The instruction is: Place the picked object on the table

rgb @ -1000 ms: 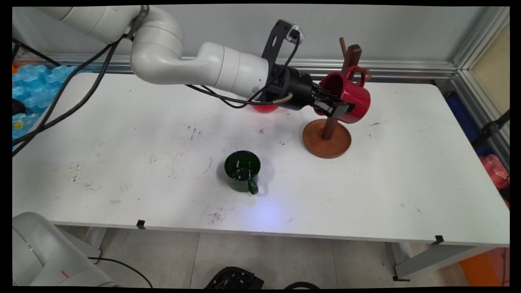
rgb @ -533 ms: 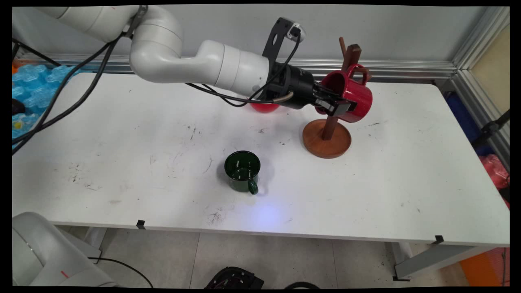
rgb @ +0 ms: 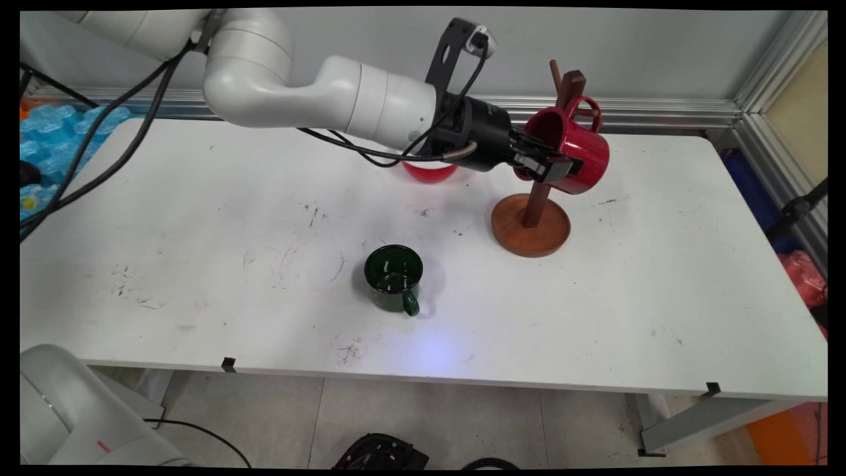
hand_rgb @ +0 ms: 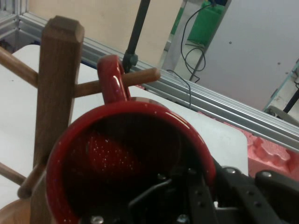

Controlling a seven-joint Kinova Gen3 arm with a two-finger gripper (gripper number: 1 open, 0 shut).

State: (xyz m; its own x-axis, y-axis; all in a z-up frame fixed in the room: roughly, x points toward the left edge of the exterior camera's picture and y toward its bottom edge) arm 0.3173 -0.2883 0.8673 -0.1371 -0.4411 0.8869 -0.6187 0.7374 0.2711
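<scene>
Main view: the claw (rgb: pixel 552 170) is clamped on the rim of a red mug (rgb: pixel 574 158) held against a wooden mug stand (rgb: pixel 533 218).

One finger sits inside the mug's mouth and the other on its outer wall, so the mug is tipped on its side, mouth toward the arm. In the hand view the mug's handle (hand_rgb: pixel 112 80) loops round a peg (hand_rgb: pixel 135 78) at about 12 o'clock from the mouth, with the stand's post (hand_rgb: pixel 55 88) at 9 o'clock, just beside the mug. The mug appears to be at the peg, handle threaded on it. A green mug (rgb: pixel 394 277) stands upright on the white surface (rgb: pixel 661 277) at 8 o'clock from the stand, well apart; a red rounded thing (rgb: pixel 431 173) shows behind the wrist, mostly hidden.
</scene>
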